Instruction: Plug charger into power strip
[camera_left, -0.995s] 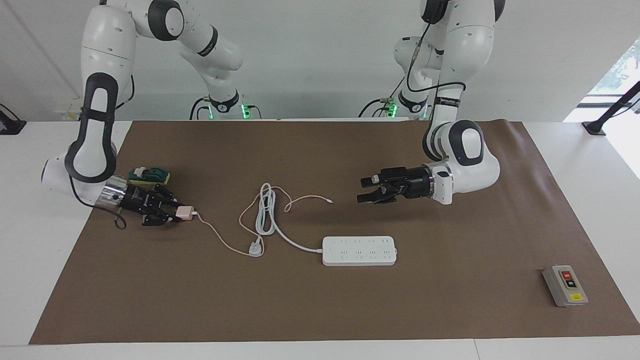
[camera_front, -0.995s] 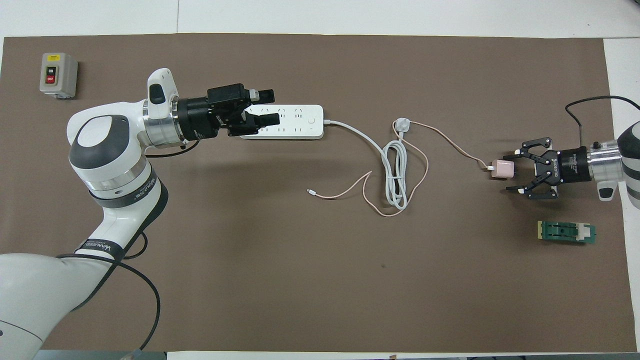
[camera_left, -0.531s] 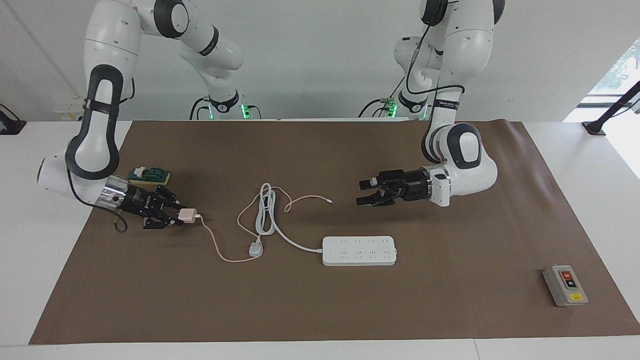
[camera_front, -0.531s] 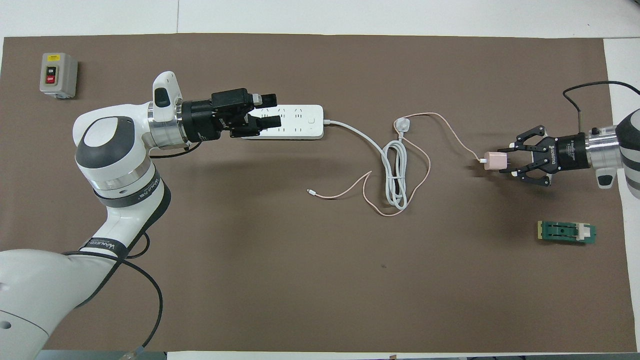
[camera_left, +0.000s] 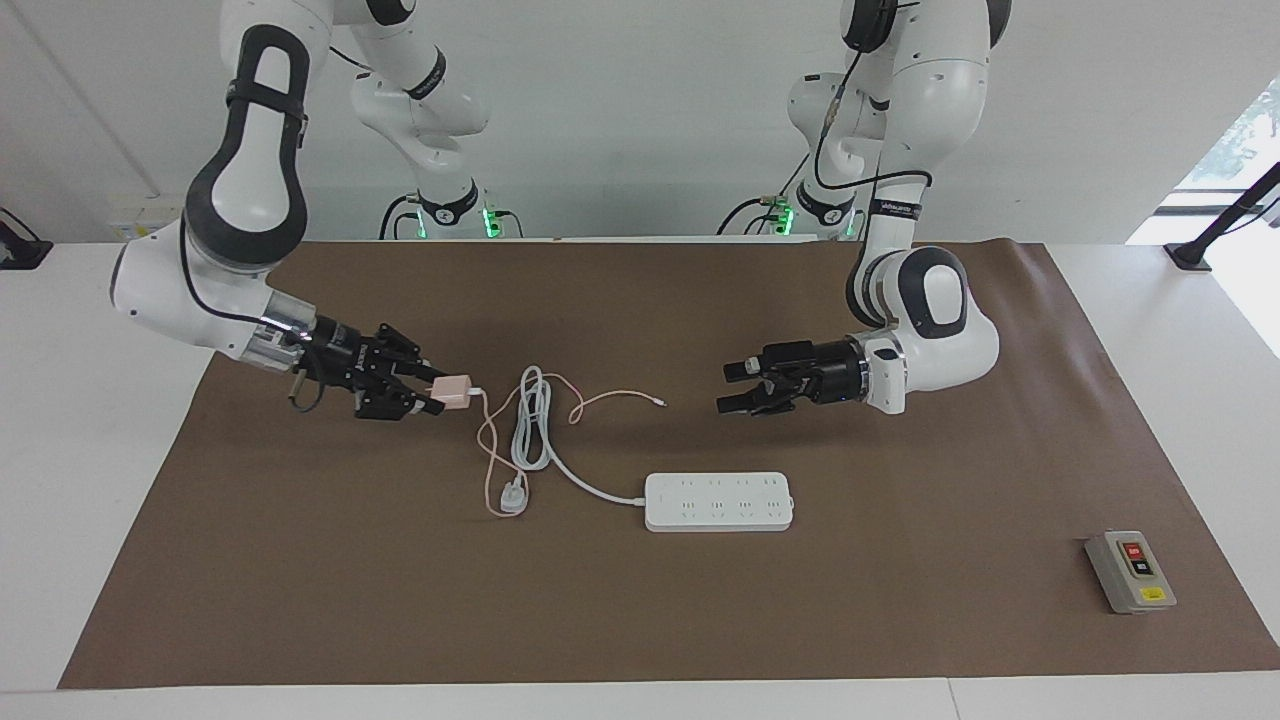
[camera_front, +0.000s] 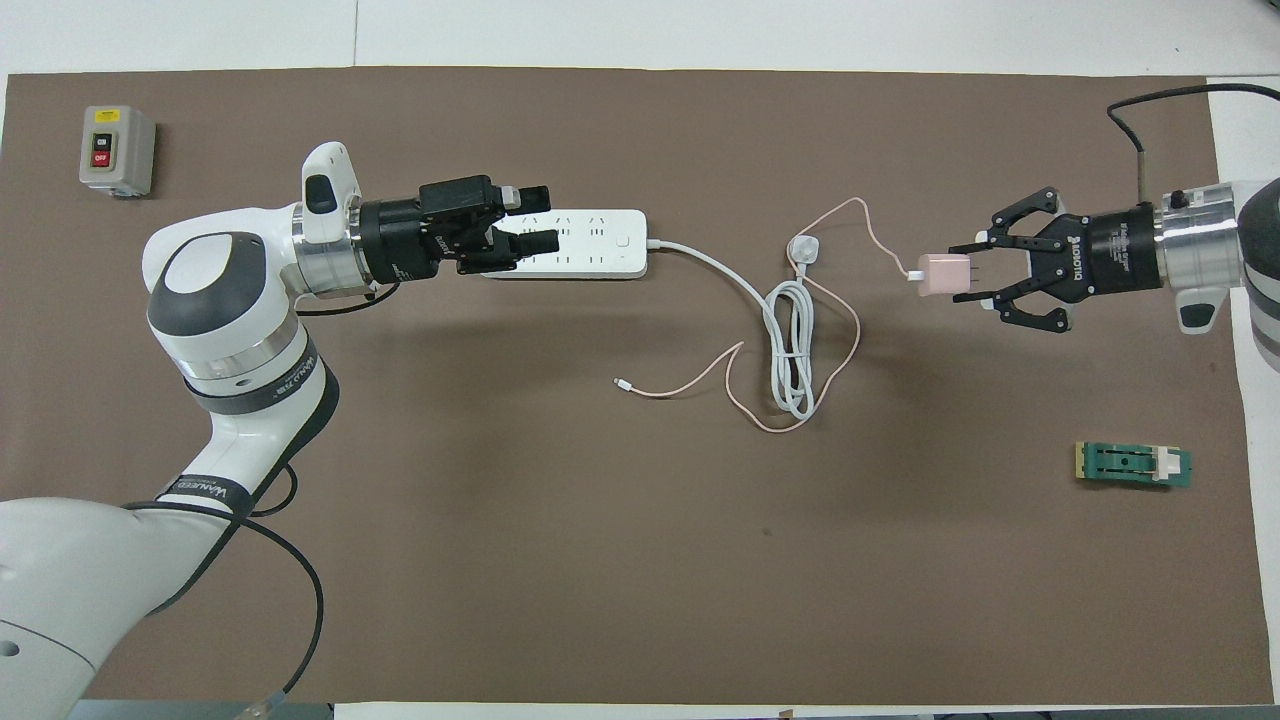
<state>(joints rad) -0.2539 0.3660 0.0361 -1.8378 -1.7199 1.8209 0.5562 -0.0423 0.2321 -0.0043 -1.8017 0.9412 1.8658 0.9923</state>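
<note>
My right gripper is shut on the pale-pink charger and holds it in the air above the mat, beside the coiled white cord. The overhead view also shows the right gripper and the charger. The charger's thin pink cable trails loosely across the mat. The white power strip lies flat mid-table. My left gripper is open and empty in the air; seen from overhead the left gripper covers one end of the strip.
The strip's white three-pin plug lies by the coiled cord. A grey box with red and black buttons sits at the left arm's end. A small green part lies at the right arm's end.
My right gripper has lifted the charger off the mat and carried it toward the coiled cord, and the pink cable has bunched up after it. The left gripper has barely moved.
</note>
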